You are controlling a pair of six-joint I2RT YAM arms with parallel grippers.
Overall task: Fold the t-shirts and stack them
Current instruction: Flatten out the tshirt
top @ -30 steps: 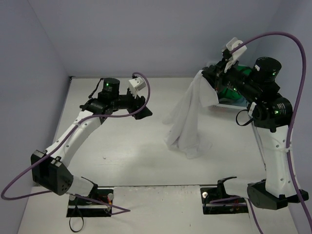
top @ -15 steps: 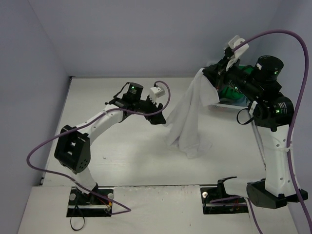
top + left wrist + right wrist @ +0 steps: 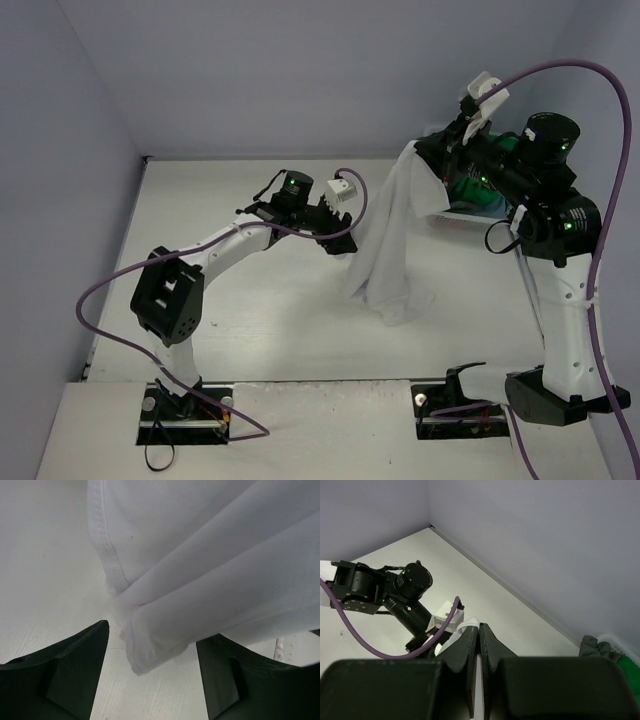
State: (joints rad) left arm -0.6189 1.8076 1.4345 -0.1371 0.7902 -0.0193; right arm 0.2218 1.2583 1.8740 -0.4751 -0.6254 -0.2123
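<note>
Closing should be delayed until the white t-shirt (image 3: 390,240) hem is seated deep in the wide left pincer (image 3: 151,645); shirt is gripped by right pincer (image 3: 479,629).

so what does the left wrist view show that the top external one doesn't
Only the left wrist: the white t-shirt's stitched hem close up, its lower folds hanging between the left gripper's open jaws. Only the top external: the right gripper holding that shirt up by its top, a green t-shirt behind it, both arms whole. Both: the shirt, the left gripper, the white table.
</note>
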